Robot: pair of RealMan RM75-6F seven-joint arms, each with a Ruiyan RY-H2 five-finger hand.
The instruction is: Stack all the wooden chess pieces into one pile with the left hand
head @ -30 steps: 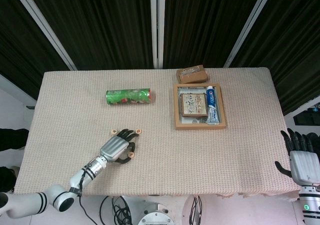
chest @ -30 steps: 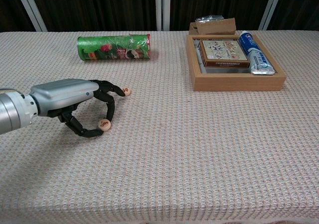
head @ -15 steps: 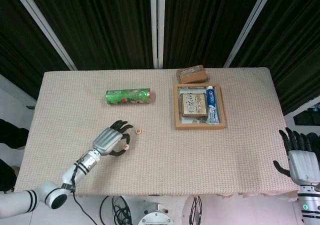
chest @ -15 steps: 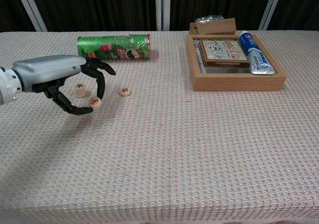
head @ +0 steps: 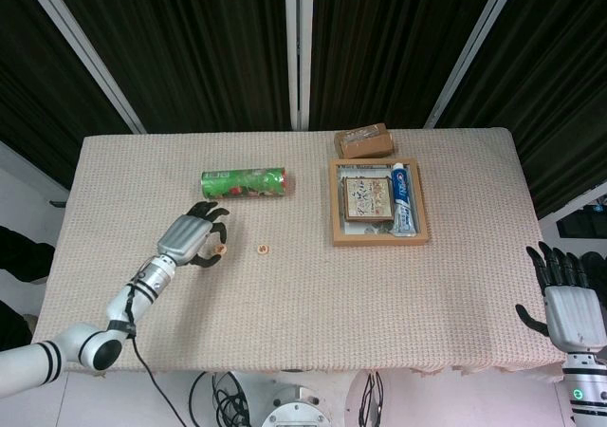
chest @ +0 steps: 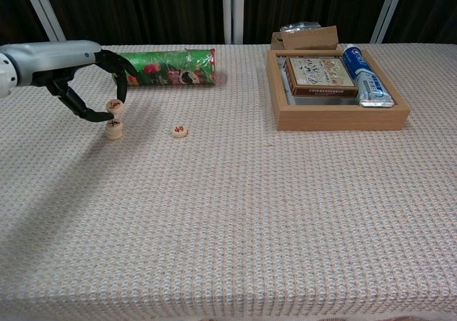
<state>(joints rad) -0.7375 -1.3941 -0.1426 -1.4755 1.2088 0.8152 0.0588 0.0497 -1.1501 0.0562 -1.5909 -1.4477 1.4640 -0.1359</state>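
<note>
Green can (chest: 163, 68) behind left hand (chest: 86, 78).

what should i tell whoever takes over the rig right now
Left hand pinches a chess piece just above a stack of two on the table.
Right hand is open, idle past the table's right edge.
A fourth piece lies alone to the right of those three.
Done: one piece picked up and brought over the stack.
Left: set it down on that stack, then add the fourth.
</note>
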